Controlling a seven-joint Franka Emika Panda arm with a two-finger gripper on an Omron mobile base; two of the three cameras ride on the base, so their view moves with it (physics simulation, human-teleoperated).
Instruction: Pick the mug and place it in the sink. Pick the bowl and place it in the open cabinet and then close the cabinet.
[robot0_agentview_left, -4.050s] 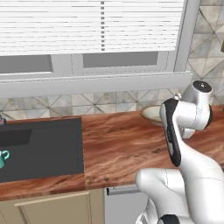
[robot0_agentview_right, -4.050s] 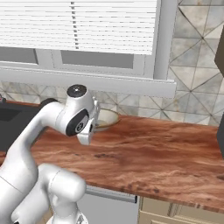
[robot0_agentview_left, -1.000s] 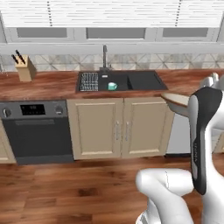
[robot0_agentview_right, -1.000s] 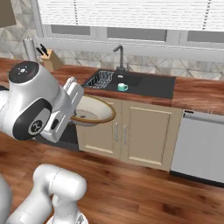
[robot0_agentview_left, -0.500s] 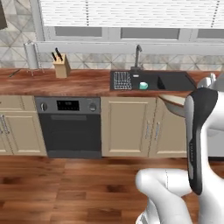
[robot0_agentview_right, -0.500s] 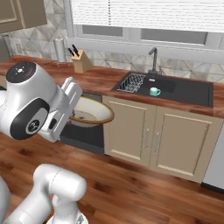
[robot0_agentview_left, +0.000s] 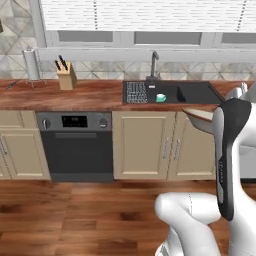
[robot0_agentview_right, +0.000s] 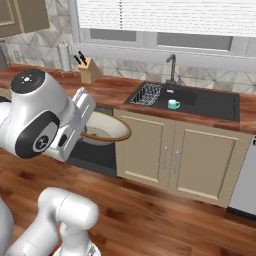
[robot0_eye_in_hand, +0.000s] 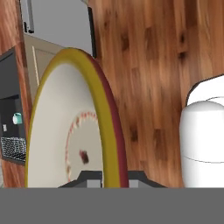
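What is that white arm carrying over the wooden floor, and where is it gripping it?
It carries the shallow off-white bowl with a yellowish rim. The dark fingers are shut on the bowl's rim, one on each side of the edge.

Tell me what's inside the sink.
The teal mug stands in the black sink, beside the white wire rack. The drain cannot be made out at this distance.
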